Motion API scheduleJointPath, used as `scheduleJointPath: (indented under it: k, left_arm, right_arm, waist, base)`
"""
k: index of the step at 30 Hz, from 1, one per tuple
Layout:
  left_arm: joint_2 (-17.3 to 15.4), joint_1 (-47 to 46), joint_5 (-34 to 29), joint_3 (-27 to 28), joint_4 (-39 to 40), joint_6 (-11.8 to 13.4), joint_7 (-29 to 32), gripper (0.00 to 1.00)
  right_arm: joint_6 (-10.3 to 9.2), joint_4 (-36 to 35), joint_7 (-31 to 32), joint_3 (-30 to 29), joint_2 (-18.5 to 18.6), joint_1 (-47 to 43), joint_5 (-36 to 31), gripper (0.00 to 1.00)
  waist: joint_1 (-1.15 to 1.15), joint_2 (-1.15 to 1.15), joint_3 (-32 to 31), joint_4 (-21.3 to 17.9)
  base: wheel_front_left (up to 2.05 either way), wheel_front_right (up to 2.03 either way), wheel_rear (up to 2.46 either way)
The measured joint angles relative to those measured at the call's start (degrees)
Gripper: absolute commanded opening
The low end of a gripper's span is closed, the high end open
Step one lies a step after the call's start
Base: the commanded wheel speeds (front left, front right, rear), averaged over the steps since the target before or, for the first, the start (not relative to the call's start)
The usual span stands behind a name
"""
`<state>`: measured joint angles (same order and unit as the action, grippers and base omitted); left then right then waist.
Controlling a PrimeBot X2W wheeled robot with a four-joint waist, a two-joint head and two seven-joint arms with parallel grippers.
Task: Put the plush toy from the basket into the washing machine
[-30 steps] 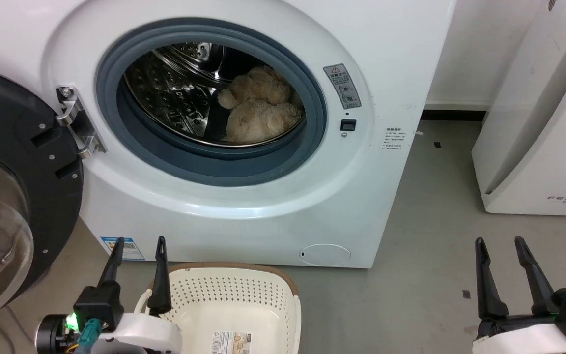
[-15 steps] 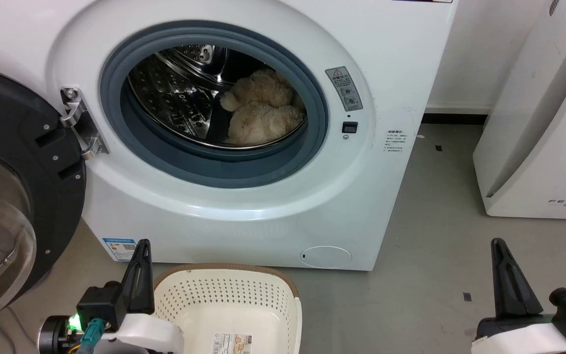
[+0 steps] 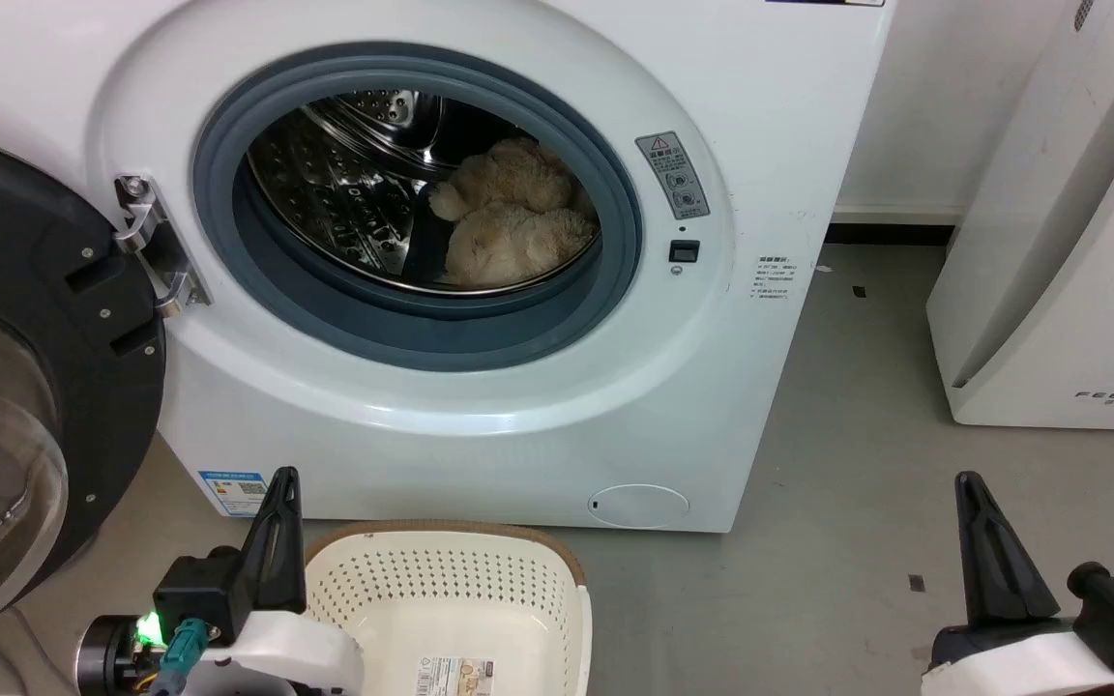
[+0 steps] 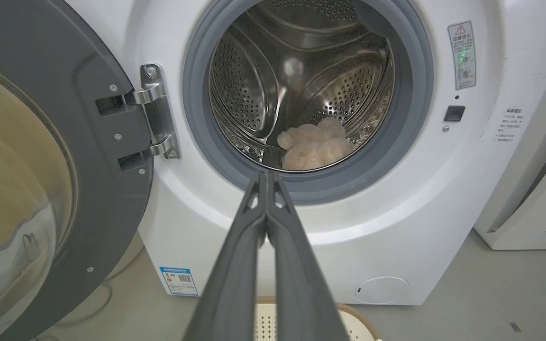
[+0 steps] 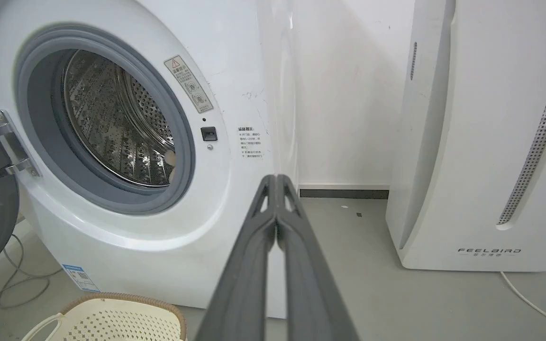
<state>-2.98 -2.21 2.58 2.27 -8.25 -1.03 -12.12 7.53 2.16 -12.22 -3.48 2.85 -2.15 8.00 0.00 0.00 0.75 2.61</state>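
Observation:
The shaggy cream plush toy (image 3: 509, 227) lies inside the steel drum of the white washing machine (image 3: 518, 406), also seen as the plush toy (image 4: 313, 147) in the left wrist view. The black-framed door (image 3: 25, 367) hangs wide open at the left. On the floor in front stands the cream basket (image 3: 441, 590), with nothing in it but its label sticker. My left gripper (image 3: 283, 483) is shut beside the basket's left rim, holding nothing. My right gripper (image 3: 970, 488) is shut over the bare floor at the lower right. Both wrist views show each pair of fingers (image 4: 268, 222) pressed together.
A white slanted FEELBIRD appliance (image 3: 1070, 242) stands to the right of the washer, with a white cable (image 5: 533, 303) on the grey floor (image 3: 857, 406) beside it. Grey cables (image 5: 3, 289) lie on the floor under the open door.
Both grippers went from open to shut within the last second. The view has shifted slightly; the plush toy and basket stay where they were.

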Motion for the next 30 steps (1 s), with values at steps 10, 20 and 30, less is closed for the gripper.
scheduleJointPath:
  k: [10,20,30]
  left_arm:
    - [0.0,0.0,-0.1,-0.2,0.8,0.0,1.1,0.0]
    - [0.0,0.0,-0.5,-0.5,1.6,0.1,2.3,0.0]
    - [0.0,0.0,-0.5,-0.8,2.3,0.1,3.4,0.0]
  right_arm:
    - [0.0,-0.1,1.1,0.3,0.0,0.0,-0.7,0.0]
    - [0.0,-0.4,2.4,0.6,0.0,0.1,-1.4,0.0]
    - [0.0,-0.5,3.4,0.9,0.0,0.1,-2.4,0.0]
  waist:
    - [0.0,0.0,-0.1,-0.2]
    - [0.0,0.0,-0.1,-0.5]
    - [0.0,0.0,-0.2,-0.8]
  base:
    - [0.0,0.0,0.0]
    - [0.0,0.0,0.0]
    - [0.0,0.0,0.0]
